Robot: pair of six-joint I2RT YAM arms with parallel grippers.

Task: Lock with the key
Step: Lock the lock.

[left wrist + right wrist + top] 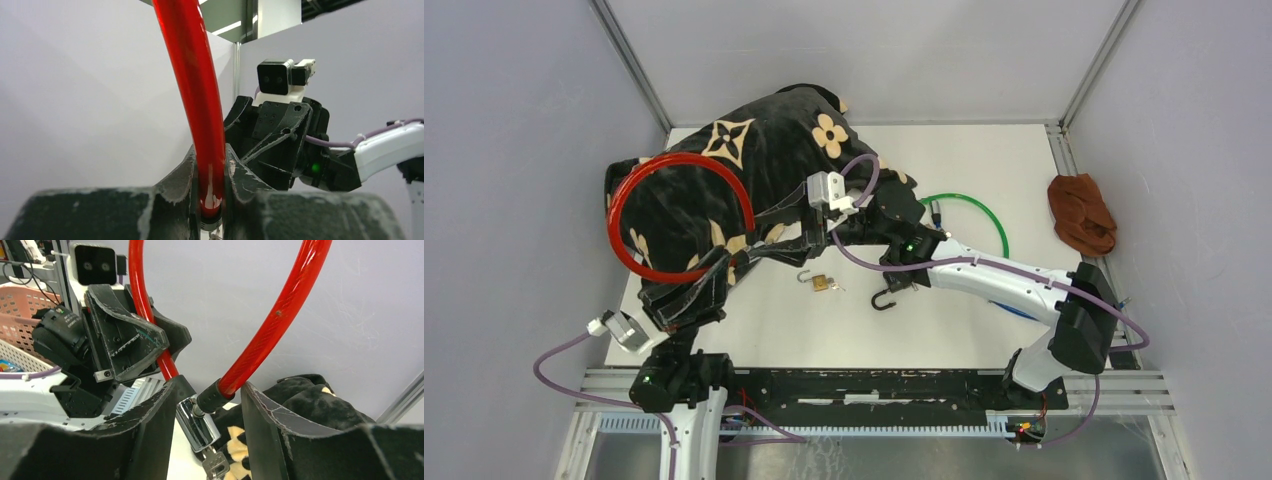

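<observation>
- Red cable lock [682, 156] is hanging as a loop above the left half of the table [964, 320], over a black cloth with beige flowers [774, 150].
- Its chrome lock body [197, 427] is pointing down and toward the right wrist camera, with the key [216, 465] sticking out of its lower end.
- One end of the cable is running through a black sleeve [210, 395] into the top of the lock body.
- Left gripper [211, 165] is pinching the red cable between its fingers – both pads are pressing against it.
- Right gripper [207, 390] is standing with its jaws apart, one on each side of the lock body. The body is lying close against the left-hand finger in that view, and a clear gap is showing on the other side, so the jaws are not clamping it.
- The two grippers are facing each other across the loop, near each other.
- On the bare table just below the cloth, a small brass padlock [820, 283] is lying with its shackle open, and a black hook [884, 298] is lying just beside it to the right.
- A green cable [984, 210] is curving behind the right arm – a crumpled brown cloth [1082, 212] is sitting well apart at the right edge.
</observation>
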